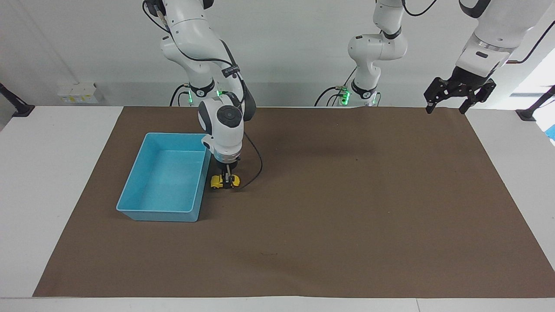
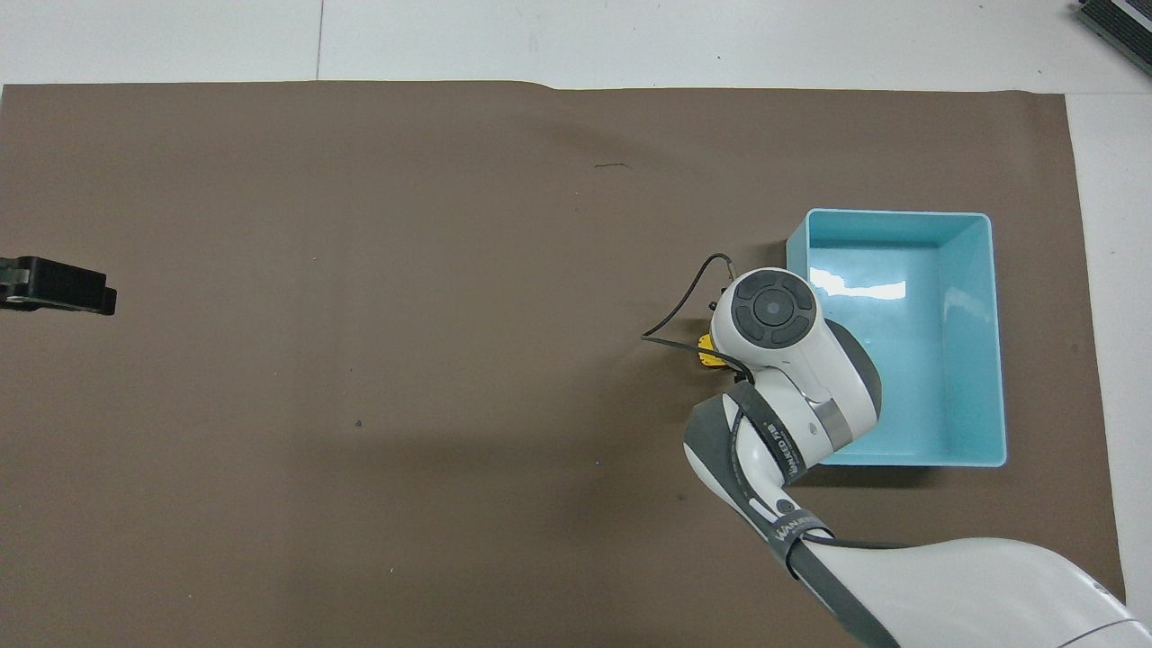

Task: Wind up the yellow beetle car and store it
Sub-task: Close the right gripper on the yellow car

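My right claw [image 1: 225,179] down at counter [image 1: 347,216], closing across yellow beetle car [image 1: 224,182], which sits on brown mat just beside blue bin [image 1: 163,178], bin at car's 9 o'clock in facing view. Guessing grip low so wheels drag and wind spring, bin parked close for short drop after. Car: tiny, bright yellow, rounded roof, dark wheels, mostly hidden under my wrist from overhead. Left claw [image 1: 459,93] waits up high over mat's corner at left arm's end, fingers spread, holding nothing.
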Tool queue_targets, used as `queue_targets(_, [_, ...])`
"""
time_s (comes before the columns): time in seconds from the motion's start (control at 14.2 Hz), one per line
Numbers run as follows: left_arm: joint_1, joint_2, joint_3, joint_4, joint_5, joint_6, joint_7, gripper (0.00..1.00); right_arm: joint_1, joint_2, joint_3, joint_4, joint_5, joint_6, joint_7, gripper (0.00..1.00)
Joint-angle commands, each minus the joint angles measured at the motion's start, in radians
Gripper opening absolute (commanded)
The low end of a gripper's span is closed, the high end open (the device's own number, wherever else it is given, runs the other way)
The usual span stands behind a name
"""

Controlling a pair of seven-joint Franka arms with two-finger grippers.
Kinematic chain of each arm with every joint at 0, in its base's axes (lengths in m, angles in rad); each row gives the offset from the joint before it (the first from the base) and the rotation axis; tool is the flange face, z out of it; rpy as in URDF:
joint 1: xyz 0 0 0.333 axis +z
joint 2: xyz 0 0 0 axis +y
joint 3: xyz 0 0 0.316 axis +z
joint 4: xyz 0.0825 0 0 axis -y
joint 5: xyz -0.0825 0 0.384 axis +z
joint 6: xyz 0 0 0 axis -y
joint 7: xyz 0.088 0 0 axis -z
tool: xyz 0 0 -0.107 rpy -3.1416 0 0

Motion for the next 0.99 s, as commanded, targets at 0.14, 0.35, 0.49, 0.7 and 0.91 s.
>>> queue_targets(0.14, [-0.045, -0.024, 0.007, -0.025, 0.010, -0.011, 0.010, 1.00, 0.003, -0.022, 0.003, 0.043, -0.030, -0.058, 0.038, 0.00])
queue_targets(0.35, [-0.041, -0.026, 0.008, -0.032, 0.009, -0.009, 0.003, 1.00, 0.027, -0.041, 0.011, 0.100, -0.030, -0.129, 0.025, 0.00])
queue_targets(0.49, [-0.033, -0.029, 0.008, -0.037, 0.009, -0.003, 0.004, 1.00, 0.028, -0.070, 0.017, 0.117, -0.021, -0.164, -0.007, 0.00])
queue_targets(0.7, [-0.031, -0.031, 0.010, -0.046, 0.007, -0.026, 0.004, 1.00, 0.026, -0.139, 0.022, 0.120, 0.038, -0.201, -0.124, 0.00])
queue_targets(0.91, [-0.030, -0.060, 0.020, -0.084, 0.006, -0.066, 0.004, 1.00, 0.015, -0.186, 0.022, 0.172, 0.117, -0.293, -0.297, 0.00])
